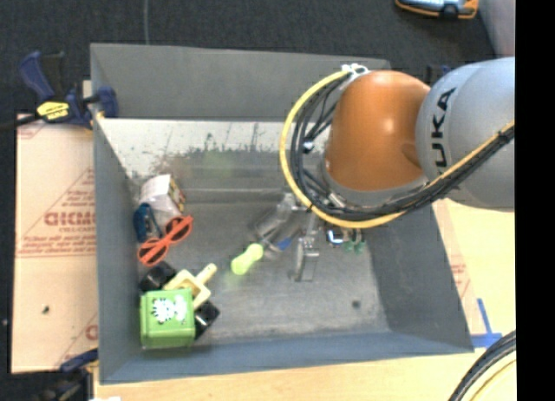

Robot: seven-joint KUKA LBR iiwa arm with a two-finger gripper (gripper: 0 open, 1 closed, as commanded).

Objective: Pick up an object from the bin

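**Claw low in the bin, green peg just off to its left**

From my seat I see the claw (283, 258) down near the floor of the grey bin (260, 78), about the middle, under the arm's orange wrist cover. Its fingers (303, 266) look spread apart, and I see nothing between them, so I read it as open and empty.

The nearest thing is a small yellow-green peg (245, 260) lying flat on the bin floor, just beside the claw on its left and apart from everything else. The other things are heaped in the left corner: a green block with a white face (166, 317), a cream piece (195, 279) above it, orange loops like scissor handles (165, 241) and a small white box (160, 191).

My worries are these. The peg seems to lie outside the fingers rather than between them, so closing here would likely catch nothing. It looks rounded, so a nudge from one finger could roll it toward the heap. The wrist cover hides much of the claw from me, which makes the lineup hard to judge.
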